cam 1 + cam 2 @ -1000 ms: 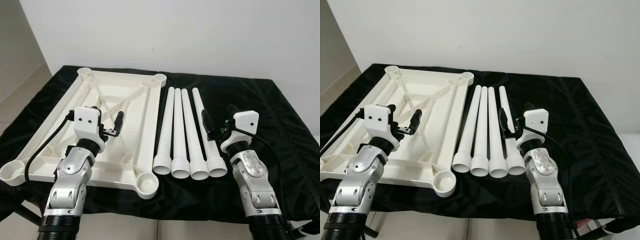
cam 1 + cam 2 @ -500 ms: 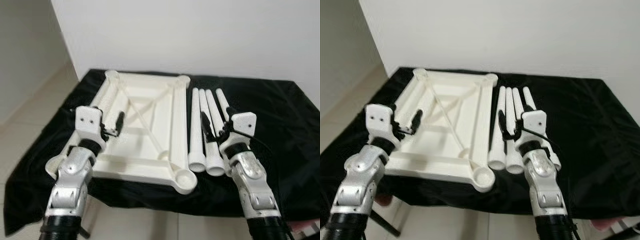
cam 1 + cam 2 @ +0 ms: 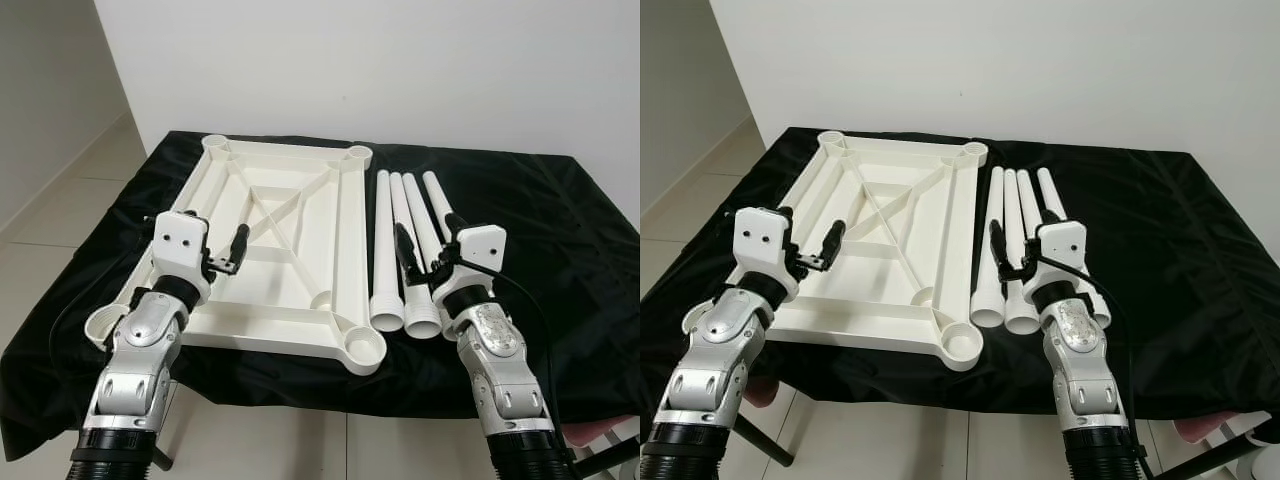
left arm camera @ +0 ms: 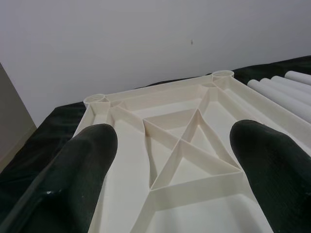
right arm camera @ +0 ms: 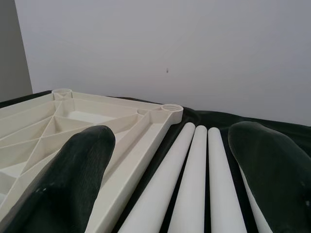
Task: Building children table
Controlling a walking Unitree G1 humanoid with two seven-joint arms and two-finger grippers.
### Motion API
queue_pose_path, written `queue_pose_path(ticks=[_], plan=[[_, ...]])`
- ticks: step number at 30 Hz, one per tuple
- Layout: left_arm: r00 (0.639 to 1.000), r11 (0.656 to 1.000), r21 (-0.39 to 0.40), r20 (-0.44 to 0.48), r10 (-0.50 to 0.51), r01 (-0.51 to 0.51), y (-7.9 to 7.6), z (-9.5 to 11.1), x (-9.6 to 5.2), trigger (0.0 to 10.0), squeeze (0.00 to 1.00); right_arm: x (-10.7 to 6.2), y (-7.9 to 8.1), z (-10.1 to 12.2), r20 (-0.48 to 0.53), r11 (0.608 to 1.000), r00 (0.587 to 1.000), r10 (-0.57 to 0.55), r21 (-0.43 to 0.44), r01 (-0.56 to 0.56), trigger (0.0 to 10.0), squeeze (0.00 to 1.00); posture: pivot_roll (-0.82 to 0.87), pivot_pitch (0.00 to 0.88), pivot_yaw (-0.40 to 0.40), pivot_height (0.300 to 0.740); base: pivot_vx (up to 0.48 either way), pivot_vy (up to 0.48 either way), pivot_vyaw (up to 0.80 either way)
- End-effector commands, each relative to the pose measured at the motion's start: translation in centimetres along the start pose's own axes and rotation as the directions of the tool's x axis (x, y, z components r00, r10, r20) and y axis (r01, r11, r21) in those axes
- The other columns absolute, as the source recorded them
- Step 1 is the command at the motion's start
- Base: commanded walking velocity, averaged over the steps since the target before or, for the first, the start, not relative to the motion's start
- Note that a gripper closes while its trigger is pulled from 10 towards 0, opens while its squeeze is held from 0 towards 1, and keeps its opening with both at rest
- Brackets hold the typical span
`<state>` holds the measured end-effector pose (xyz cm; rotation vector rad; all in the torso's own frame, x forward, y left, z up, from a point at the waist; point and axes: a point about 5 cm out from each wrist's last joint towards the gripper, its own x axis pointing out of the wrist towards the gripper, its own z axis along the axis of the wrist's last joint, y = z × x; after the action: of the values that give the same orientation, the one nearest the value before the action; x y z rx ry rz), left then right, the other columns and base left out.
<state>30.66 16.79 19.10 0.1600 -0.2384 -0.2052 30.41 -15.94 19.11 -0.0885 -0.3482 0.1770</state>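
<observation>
Left tool (image 3: 232, 252), right tool (image 3: 425, 258) spread; one tabletop (image 3: 290, 250), four legs (image 3: 400, 240).

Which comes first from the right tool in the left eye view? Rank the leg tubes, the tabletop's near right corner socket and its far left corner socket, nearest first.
From the right tool:
1. Leg tubes, directly under it, lying side by side on the black cloth.
2. Near right corner socket, toward the robot, to the tool's left.
3. Far left corner socket, across the tabletop, by the wall.
</observation>
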Motion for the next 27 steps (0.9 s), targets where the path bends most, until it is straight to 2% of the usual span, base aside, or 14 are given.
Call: queue_pose_path(ticks=[1, 2, 4, 10, 27], plan=[[1.000, 1.000, 0.014, -0.010, -0.004, 0.004, -0.09, -0.13, -0.05, 10.0, 0.00, 0.20, -0.16, 0.14, 0.010, 1.000, 1.000, -0.003, -0.002, 0.003, 10.0, 0.00, -0.04, 0.049, 0.020, 0.740, 0.000, -0.356, 0.00], [1.000, 1.000, 0.014, -0.010, -0.004, 0.004, -0.09, -0.13, -0.05, 10.0, 0.00, 0.20, -0.16, 0.14, 0.010, 1.000, 1.000, -0.003, -0.002, 0.003, 10.0, 0.00, -0.04, 0.049, 0.020, 0.740, 0.000, -0.356, 0.00], [1.000, 0.999, -0.044, -0.013, 0.005, -0.005, -0.01, -0.21, -0.06, 10.0, 0.00, 0.18, -0.14, 0.13, 0.010, 1.000, 1.000, -0.004, -0.002, 0.004, 10.0, 0.00, -0.04, 0.050, 0.019, 0.740, 0.000, 0.000, 0.00], [1.000, 1.000, -0.027, 0.002, 0.012, -0.012, 0.01, -0.01, -0.08, 10.0, 0.00, 0.08, -0.20, 0.07, 0.006, 1.000, 1.000, -0.002, -0.004, 0.002, 10.0, 0.00, -0.04, 0.052, 0.013, 0.740, 0.000, 0.000, 0.00], [1.000, 0.999, -0.044, -0.011, -0.009, 0.008, -0.44, 0.00, -0.09, 10.0, 0.00, 0.57, -0.43, 0.06, -0.015, 1.000, 1.000, -0.011, -0.001, 0.011, 10.0, 0.00, -0.04, 0.039, 0.001, 0.740, 0.000, 0.000, 0.00]])
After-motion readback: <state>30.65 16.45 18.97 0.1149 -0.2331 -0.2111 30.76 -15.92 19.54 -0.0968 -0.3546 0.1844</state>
